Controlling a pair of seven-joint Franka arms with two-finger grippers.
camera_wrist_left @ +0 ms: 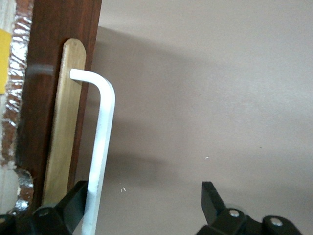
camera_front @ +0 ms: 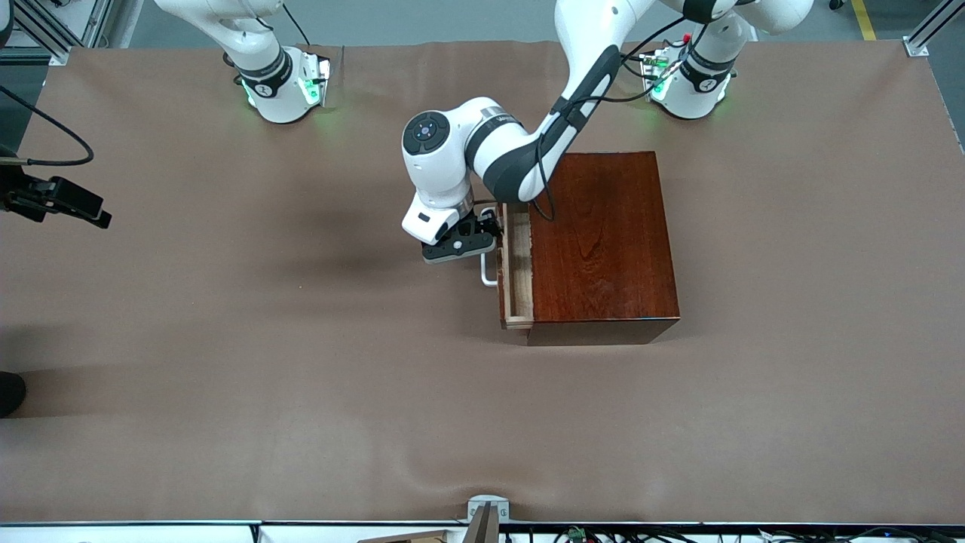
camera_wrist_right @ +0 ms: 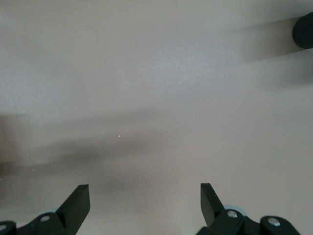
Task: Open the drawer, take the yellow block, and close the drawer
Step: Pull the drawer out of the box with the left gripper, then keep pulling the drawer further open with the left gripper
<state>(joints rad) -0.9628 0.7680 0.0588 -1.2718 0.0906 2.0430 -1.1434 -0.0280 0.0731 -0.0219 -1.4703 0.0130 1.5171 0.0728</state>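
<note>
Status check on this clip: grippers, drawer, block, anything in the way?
Left gripper open, straddling the handle. Right gripper open, waiting over bare table. Drawer only slightly out; a yellow sliver shows inside. Nothing in the way.

Drawer front (camera_wrist_left: 36,98), dark reddish-brown, runs up one edge of the view. Pale wood strip (camera_wrist_left: 66,122) with rounded end fixed on the front; white bar handle (camera_wrist_left: 100,147) springs from the strip near that end, bends and runs along the front, standing clear of it. Left gripper (camera_wrist_left: 146,205) open, fingers wide apart: one dark finger (camera_wrist_left: 76,200) sits in the gap between handle and drawer front, against the bar; the other finger (camera_wrist_left: 212,200) hangs over bare brown table (camera_wrist_left: 210,88), well apart from the handle. Sliver of yellow block (camera_wrist_left: 4,58) at frame edge, past the drawer front, beside crinkled shiny lining (camera_wrist_left: 14,98).
</note>
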